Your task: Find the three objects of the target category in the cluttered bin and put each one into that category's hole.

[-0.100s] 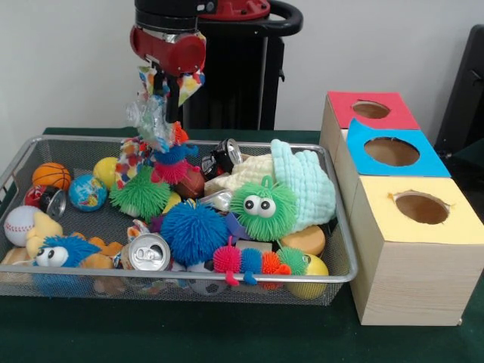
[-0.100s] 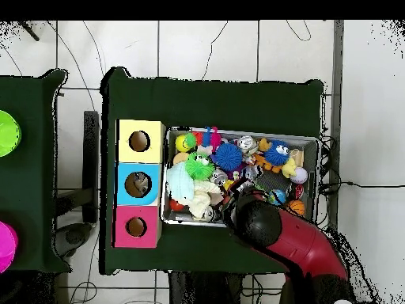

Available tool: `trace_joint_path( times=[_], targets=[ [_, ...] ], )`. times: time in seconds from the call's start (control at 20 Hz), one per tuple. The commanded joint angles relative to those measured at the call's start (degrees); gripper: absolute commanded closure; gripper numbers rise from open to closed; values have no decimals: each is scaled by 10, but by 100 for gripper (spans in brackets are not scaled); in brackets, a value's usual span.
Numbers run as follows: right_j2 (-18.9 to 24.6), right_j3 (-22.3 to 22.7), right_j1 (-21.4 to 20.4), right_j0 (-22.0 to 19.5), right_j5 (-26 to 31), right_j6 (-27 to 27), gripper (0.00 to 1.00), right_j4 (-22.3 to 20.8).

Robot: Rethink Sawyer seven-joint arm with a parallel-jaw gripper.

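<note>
A big green cloth (image 1: 227, 344) covers the table. Far behind it is a plain white wall (image 1: 60, 68). From above, the floor has pale tiles (image 2: 198, 47), and two round things, one green (image 2: 6, 133) and one pink (image 2: 5, 247), sit at one edge.

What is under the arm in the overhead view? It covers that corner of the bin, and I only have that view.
Observer: From the front, a crinkled clear wrapper with colourful print hangs below the end effector, over the bin.
Operator: Is it lifted clear of the toys?
Observer: Mostly. Its lower end reaches down to a red and blue spiky toy, and I cannot tell whether they touch.
</note>
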Motion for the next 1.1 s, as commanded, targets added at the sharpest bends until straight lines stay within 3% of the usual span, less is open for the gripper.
trace_joint_path(
  times=[0.05,0.7,0.85,1.1],
  targets=[
    [39,-16,9,-10,-19,39,0,-6],
    [51,-26,17,-20,-47,34,0,-11],
    [41,-50,22,-24,-45,12,0,-31],
    [71,-62,21,-66,-51,-34,0,-56]
  ],
)
